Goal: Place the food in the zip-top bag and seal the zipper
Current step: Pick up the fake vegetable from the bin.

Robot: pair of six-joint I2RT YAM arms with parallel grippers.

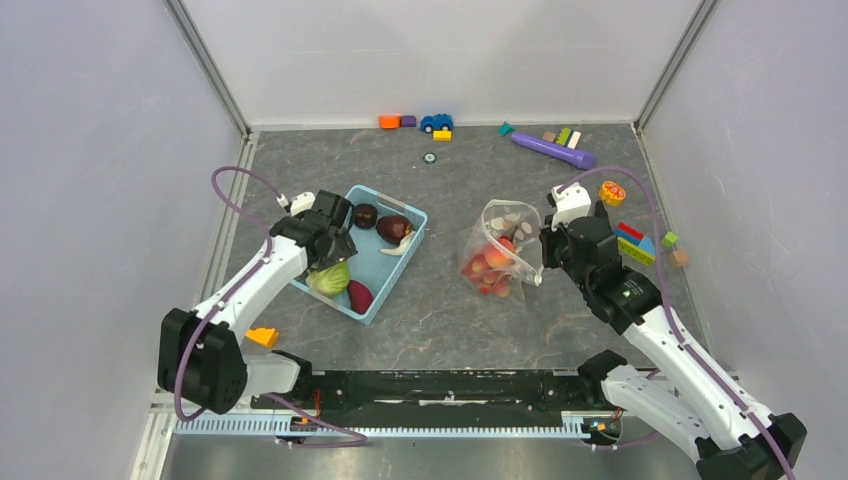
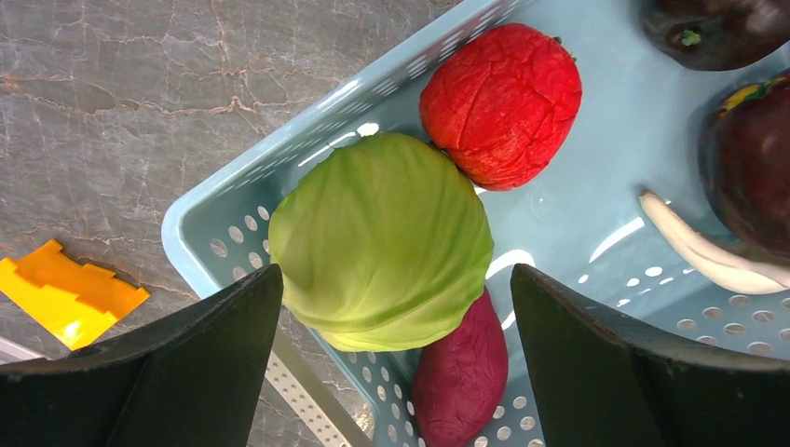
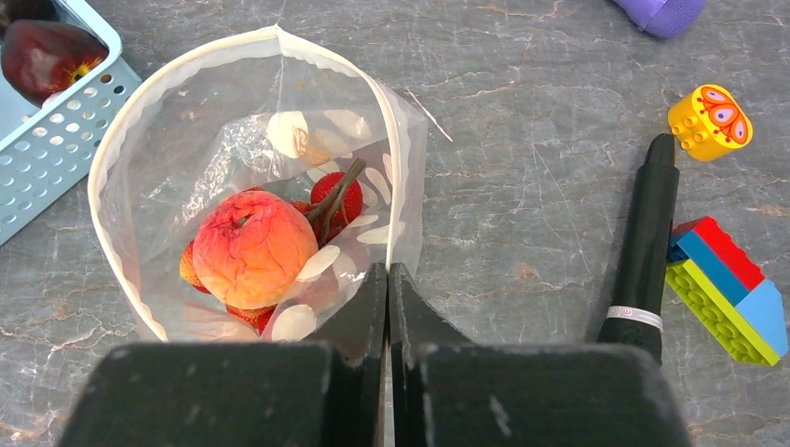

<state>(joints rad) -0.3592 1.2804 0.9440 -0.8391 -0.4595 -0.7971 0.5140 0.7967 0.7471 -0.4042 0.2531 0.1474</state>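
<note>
A grey marbled counter (image 1: 440,320) is seen from above, with two white robot arms reaching in from the near edge.

At the far left a flat yellow piece (image 1: 262,337) lies on the counter, just outside a light blue basket (image 1: 378,262). The left claw (image 1: 330,262) hangs over the basket's near corner. Its jaws are apart, one on each side of a green cabbage (image 2: 382,242) that sits in that corner. One finger stands clear of the cabbage; whether the other touches it cannot be told.

A wrinkled red piece (image 2: 503,102) and a magenta piece (image 2: 461,372) both press against the cabbage. Farther right in the basket lie two dark maroon pieces (image 1: 394,229) and a curved white piece (image 2: 699,247).

To the right of the basket, apart from it, the zip-top bag (image 1: 500,250) stands on the counter with its mouth held wide. The zipper (image 3: 278,32) runs unsealed around the rim. Inside the bag are a peach-coloured fruit (image 3: 253,247) and small red fruits (image 3: 335,196).

The right claw (image 3: 387,307) has its jaws together, clamped on the bag's right rim.

Right of the bag a black pen (image 3: 643,251) lies on the counter. Beyond it are stacked coloured blocks (image 3: 727,298) and a yellow round block (image 3: 710,121).
</note>
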